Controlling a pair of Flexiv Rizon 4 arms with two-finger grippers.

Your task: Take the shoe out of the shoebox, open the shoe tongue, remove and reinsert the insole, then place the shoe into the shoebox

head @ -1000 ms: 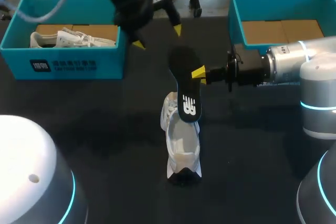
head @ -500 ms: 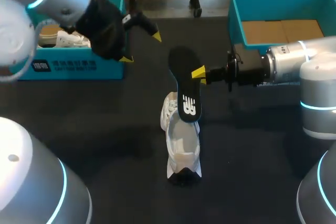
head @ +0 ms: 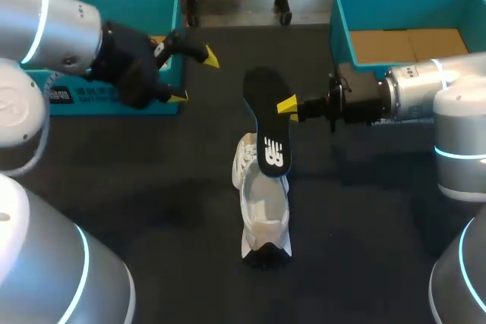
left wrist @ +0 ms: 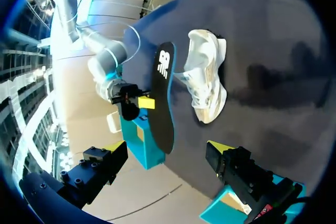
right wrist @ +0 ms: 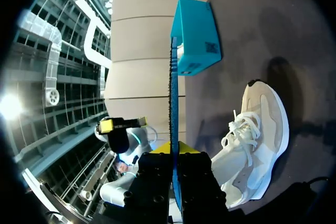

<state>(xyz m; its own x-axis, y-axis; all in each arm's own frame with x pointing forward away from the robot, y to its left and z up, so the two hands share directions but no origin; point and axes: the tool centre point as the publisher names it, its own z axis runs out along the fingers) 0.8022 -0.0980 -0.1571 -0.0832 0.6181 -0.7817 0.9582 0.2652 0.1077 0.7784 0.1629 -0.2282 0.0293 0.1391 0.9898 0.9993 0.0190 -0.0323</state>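
A white shoe [head: 263, 210] stands on the black table, its laces at the far end and its dark end toward me. Above the laced end hangs the black insole [head: 267, 123], with my right gripper [head: 289, 105] shut on its edge. In the right wrist view the insole [right wrist: 174, 93] shows edge-on between the right gripper's [right wrist: 175, 153] fingers, with the shoe [right wrist: 254, 140] beside and below. My left gripper [head: 194, 77] stands open and empty by the right end of the left shoebox [head: 91, 101]. The left wrist view looks across at the insole [left wrist: 163, 98] and shoe [left wrist: 208, 80].
A second teal shoebox [head: 345, 32] with a cardboard floor stands at the back right, just behind my right arm. My left arm covers most of the left box. Bare black tabletop lies around the shoe on both sides.
My left arm has swung left and toward me, away from the insole, and its gripper now stands at the left box's right end. The right arm, insole and shoe have kept still.
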